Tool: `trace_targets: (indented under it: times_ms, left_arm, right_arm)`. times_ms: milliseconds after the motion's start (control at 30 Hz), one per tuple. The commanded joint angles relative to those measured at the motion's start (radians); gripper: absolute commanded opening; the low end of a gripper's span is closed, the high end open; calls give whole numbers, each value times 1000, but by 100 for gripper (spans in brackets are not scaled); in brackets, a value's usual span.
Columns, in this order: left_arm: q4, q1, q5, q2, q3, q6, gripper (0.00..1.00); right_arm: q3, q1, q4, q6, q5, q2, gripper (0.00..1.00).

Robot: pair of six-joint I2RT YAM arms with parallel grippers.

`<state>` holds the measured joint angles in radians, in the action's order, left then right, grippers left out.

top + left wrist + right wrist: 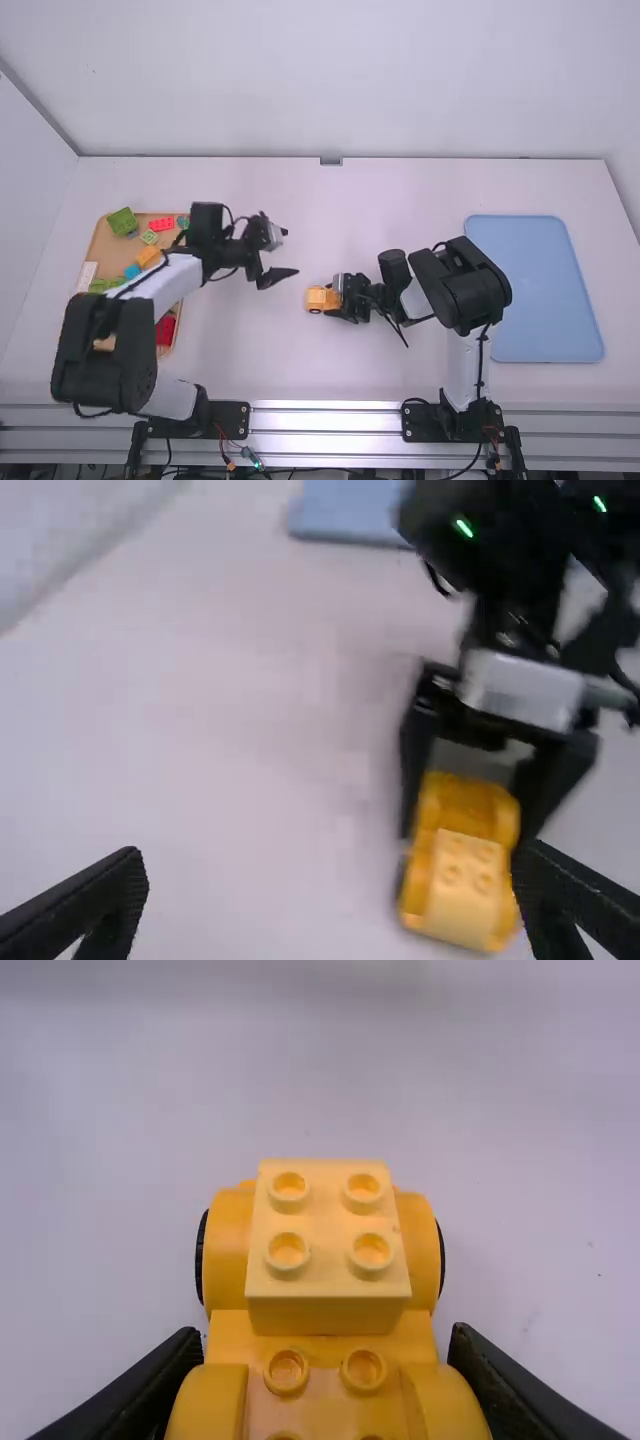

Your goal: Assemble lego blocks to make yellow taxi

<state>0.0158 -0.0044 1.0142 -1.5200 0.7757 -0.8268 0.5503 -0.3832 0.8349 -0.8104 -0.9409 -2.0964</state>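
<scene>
1. Fingers of the right gripper point(325, 1338) are clamped on both sides of the yellow wheeled car base point(228, 1250), I'd say to steady it for stacking.
2. On top of it sits a pale yellow two-by-two brick point(325, 1285), studs up, between the wheels point(202, 1260). It looks square, though I can't tell whether it is fully pressed down.
3. Across from it, the left gripper point(333, 858) has its fingers wide apart with nothing between them, which would suit fetching or pressing a part.
4. The car is out on the white table point(250, 370), between the two arms, presumably so both can reach it.
5. Beyond the left arm, a tan tray point(113, 252) holds loose blocks, including an orange-yellow block point(149, 256); that may be the next piece.
6. Past the right arm lies a blue tray point(535, 290), perhaps meant for the finished taxi.
</scene>
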Motion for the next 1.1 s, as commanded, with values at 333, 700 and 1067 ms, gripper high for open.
trace_targets:
  times_ms: [333,700,1067]
  left_arm:
    - [-20,202,-119,146,0,522,99]
    - [-58,203,-283,146,0,525,99]
    - [-170,296,-745,151,1,962,99]
  right_arm:
    - [0,3,-61,28,76,58,78]
    - [0,3,-411,13,232,350,99]
    - [0,3,-672,-77,423,680,99]
